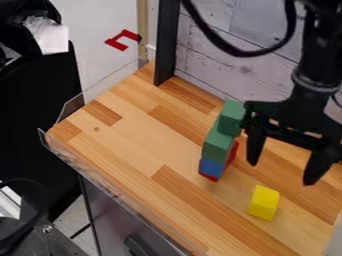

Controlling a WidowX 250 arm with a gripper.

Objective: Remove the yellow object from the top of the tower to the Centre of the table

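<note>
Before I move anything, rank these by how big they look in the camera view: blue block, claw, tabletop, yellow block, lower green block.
Largest to smallest:
Tabletop
Claw
Yellow block and lower green block, too close to rank
Blue block

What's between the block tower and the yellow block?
Just bare wooden tabletop: the camera view shows no object between the tower of green, blue and red blocks and the yellow block.
</note>
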